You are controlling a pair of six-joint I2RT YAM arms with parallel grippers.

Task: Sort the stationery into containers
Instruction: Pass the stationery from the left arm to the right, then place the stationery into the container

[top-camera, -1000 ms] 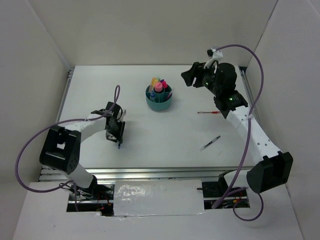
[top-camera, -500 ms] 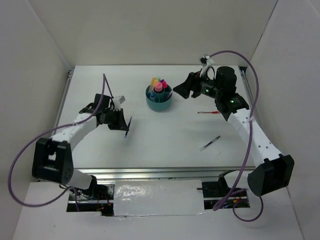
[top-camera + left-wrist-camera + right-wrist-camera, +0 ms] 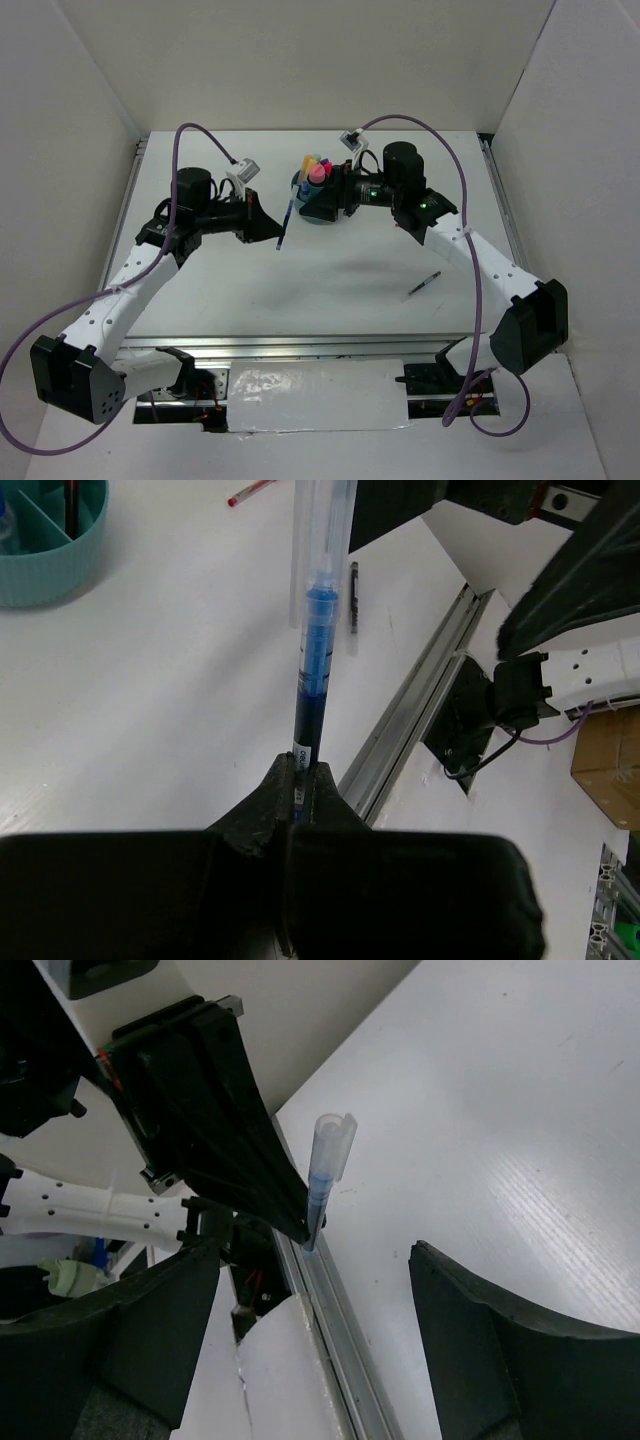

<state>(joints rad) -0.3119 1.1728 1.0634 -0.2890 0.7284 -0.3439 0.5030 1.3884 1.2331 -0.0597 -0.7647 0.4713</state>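
My left gripper (image 3: 268, 226) (image 3: 303, 770) is shut on a blue pen (image 3: 284, 225) (image 3: 315, 630) and holds it in the air, just left of the teal organizer (image 3: 299, 188) (image 3: 60, 560). Coloured markers (image 3: 316, 170) stand in the organizer. My right gripper (image 3: 325, 203) (image 3: 318, 1250) hangs open and empty by the organizer, partly hiding it and facing the held blue pen (image 3: 325, 1175). A black pen (image 3: 424, 285) (image 3: 353, 595) lies on the table at the right. A red pen (image 3: 250, 492) lies to the right of the organizer and is hidden in the top view.
White walls close in the table on three sides. A metal rail (image 3: 300, 345) runs along the near edge. The right arm's purple cable (image 3: 440, 150) loops above the table's back right.
The left gripper shut on the blue pen, lifted it off the table and carried it right, toward the organizer. The right arm swung left to the organizer and its jaws widened.
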